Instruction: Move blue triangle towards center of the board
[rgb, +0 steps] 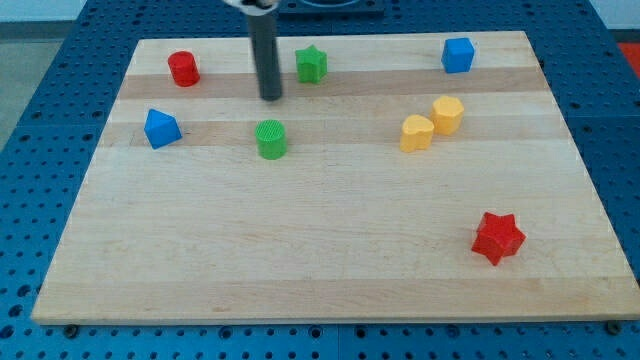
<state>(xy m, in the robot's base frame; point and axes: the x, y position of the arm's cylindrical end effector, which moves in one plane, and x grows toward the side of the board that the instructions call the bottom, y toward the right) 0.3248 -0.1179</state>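
The blue triangle (161, 128) lies near the left edge of the wooden board (300, 250), in the upper half. My tip (271, 98) rests on the board well to the right of the blue triangle and a little higher in the view. The tip stands just above the green cylinder (271, 139) and left of the green star (312, 64). It touches no block.
A red cylinder (183, 68) sits at the upper left. A blue cube (458, 55) sits at the upper right. Two yellow blocks (417, 132) (448, 114) lie side by side right of centre. A red star (498, 237) lies at the lower right.
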